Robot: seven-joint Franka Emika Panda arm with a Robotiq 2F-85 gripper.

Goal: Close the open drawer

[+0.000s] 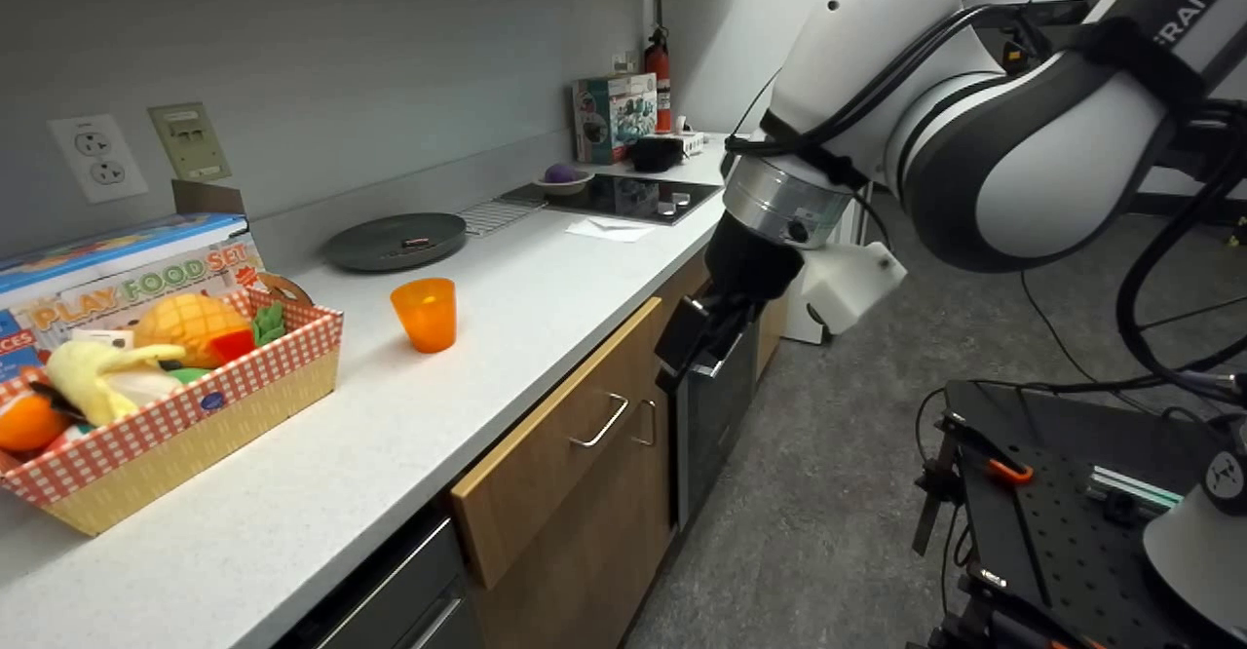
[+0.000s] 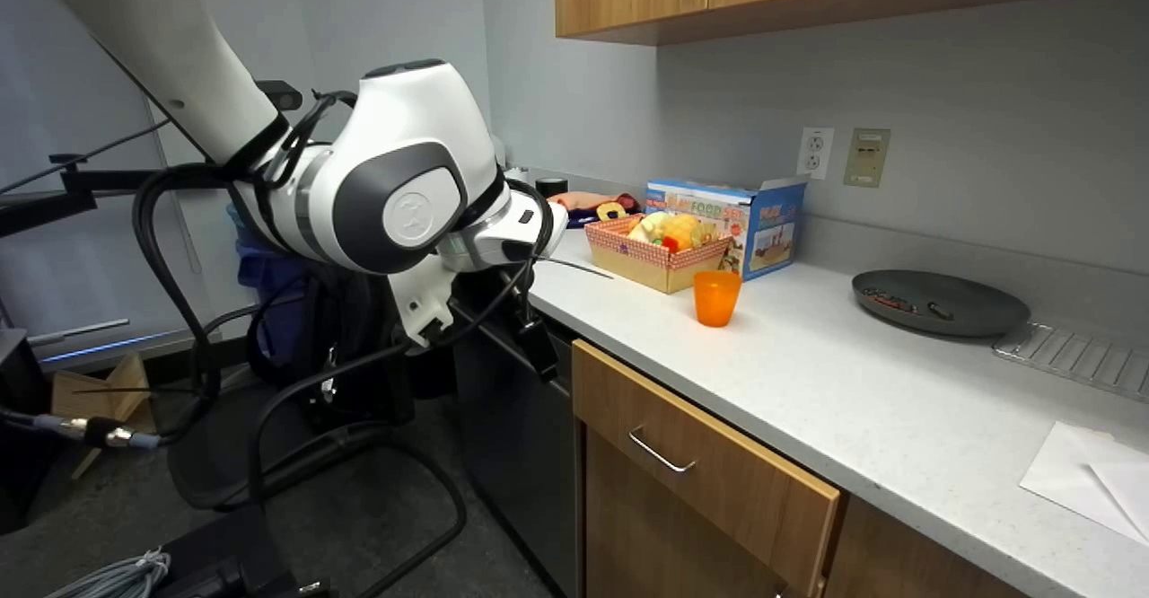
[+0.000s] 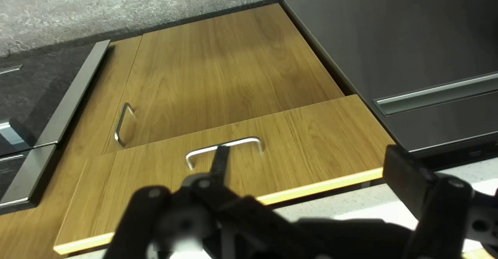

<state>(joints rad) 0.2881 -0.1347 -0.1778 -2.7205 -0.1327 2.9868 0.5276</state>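
The light brown wooden drawer (image 2: 718, 474) with a slim silver bar handle (image 3: 242, 141) sits just under the edge of the speckled white desk (image 2: 853, 391), its front standing a little out from the light brown wooden cabinet door (image 3: 225, 76) below it; in the wrist view a narrow dark gap shows between the top of that front and the desk edge. Just beside the drawer is a flat dark grey appliance front (image 3: 408, 37). The white and grey robot arm (image 2: 413, 167) hangs before the cabinets, and its black fingers (image 3: 406, 185) are released, spread wide apart. One of them overlaps the handle in the wrist view, but depth is hard to judge there, so how near it comes to the metal cannot be told. Up on the desk, a translucent orange plastic cup (image 1: 426, 315) stands upright near a straw-yellow basket (image 1: 244, 425) with a red and white checked rim. The basket holds toy food, among it a pale yellow banana (image 1: 93, 381) and an orange-yellow pineapple (image 1: 195, 325), and a blue and white cardboard box (image 1: 127, 274) printed "PLAY FOOD SET" stands behind it. Further along are a round dark grey pan (image 2: 974, 306), a silver wire rack (image 2: 1073, 356) just beside it, some white paper (image 1: 609, 229) and a black glass cooktop (image 1: 628, 196).
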